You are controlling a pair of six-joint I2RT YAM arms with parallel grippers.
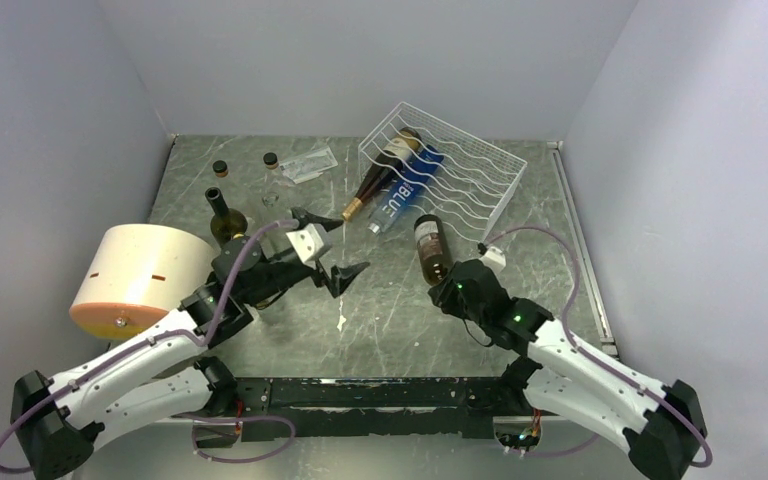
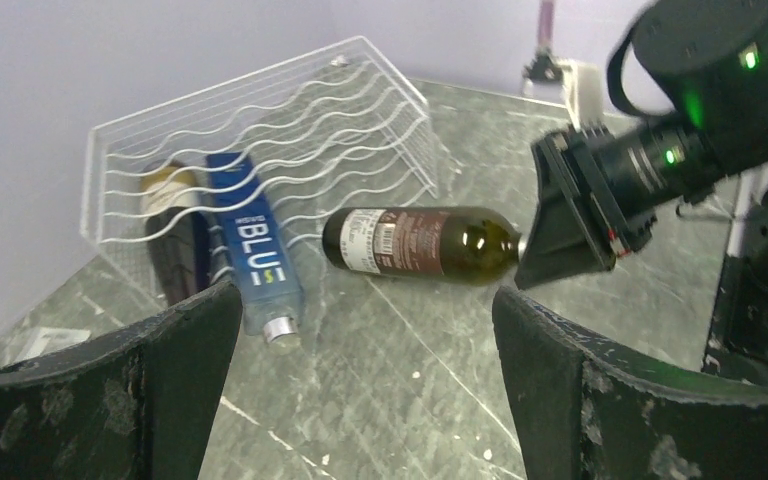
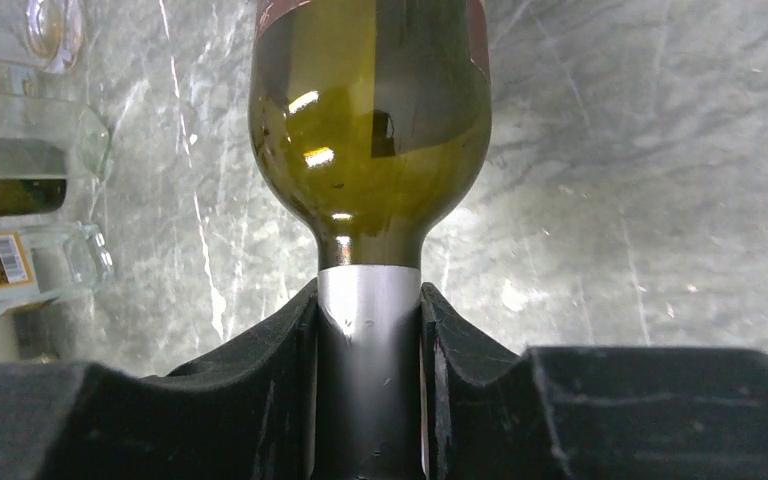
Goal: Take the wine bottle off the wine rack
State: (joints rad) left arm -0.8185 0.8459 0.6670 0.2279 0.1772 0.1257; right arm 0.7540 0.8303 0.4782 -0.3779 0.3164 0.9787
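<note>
The white wire wine rack (image 1: 460, 165) stands at the back right and also shows in the left wrist view (image 2: 290, 120). A dark wine bottle with a gold neck (image 1: 385, 165) and a blue bottle (image 1: 405, 190) lie in its left cradles. My right gripper (image 1: 450, 285) is shut on the silver-capped neck of a second green wine bottle (image 1: 430, 248), which lies level in front of the rack, outside it. It also shows in the right wrist view (image 3: 370, 110) and the left wrist view (image 2: 420, 245). My left gripper (image 1: 330, 252) is open and empty over the table, left of that bottle.
A cream cylinder (image 1: 140, 275) lies at the left edge. An upright dark bottle (image 1: 222, 215) stands behind my left arm. Two clear glass bottles with dark caps and a plastic bag (image 1: 310, 162) sit at the back left. Walls enclose the table.
</note>
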